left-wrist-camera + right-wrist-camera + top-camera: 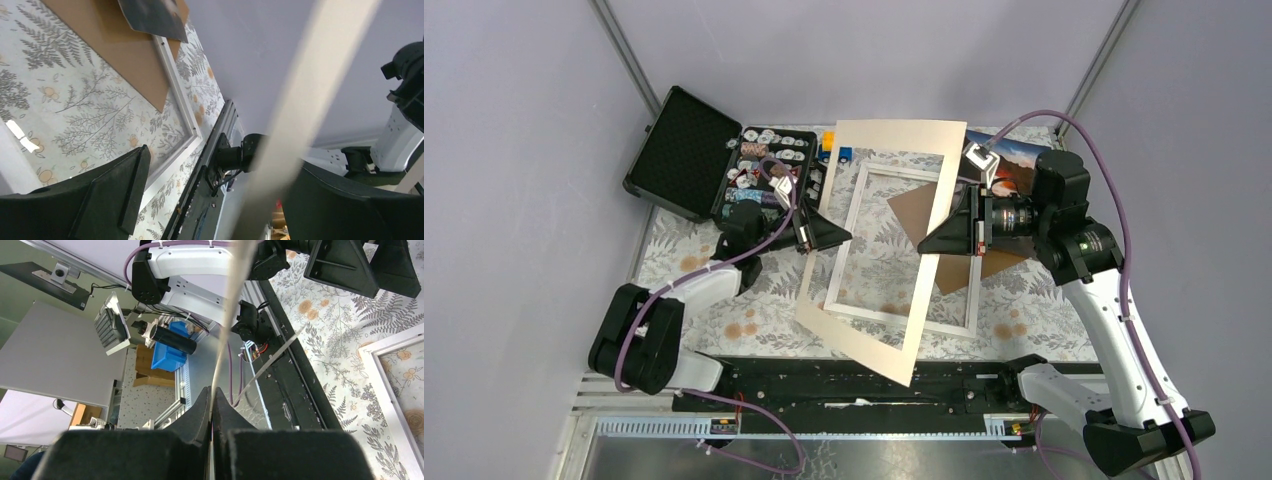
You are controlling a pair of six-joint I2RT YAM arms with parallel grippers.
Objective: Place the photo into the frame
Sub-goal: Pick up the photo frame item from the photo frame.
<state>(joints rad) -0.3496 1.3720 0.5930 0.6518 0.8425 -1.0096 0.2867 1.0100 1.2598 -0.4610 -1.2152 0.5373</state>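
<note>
One thin edge is all that carries the cream mat board (894, 135). The right gripper (929, 240) is pinched tight on its right strip and holds it tilted in the air above the frame (899, 172). The left gripper (829, 235) has its jaws wide, and the left strip of the mat passes between them without any grip. The frame lies flat on the table (684, 250), with a brown backing board (919, 215) across its right part. The photo (1019, 158) lies at the far right, just beside the right arm and not in the frame.

The main risk, I think, is the mat. Held at one side only, it can swing or slip out, fall on the frame and push it. If the left jaws close while the strip sits crooked between them, the board may bend. The right arm could also sweep the photo when it moves, because the photo is so near to it.
</note>
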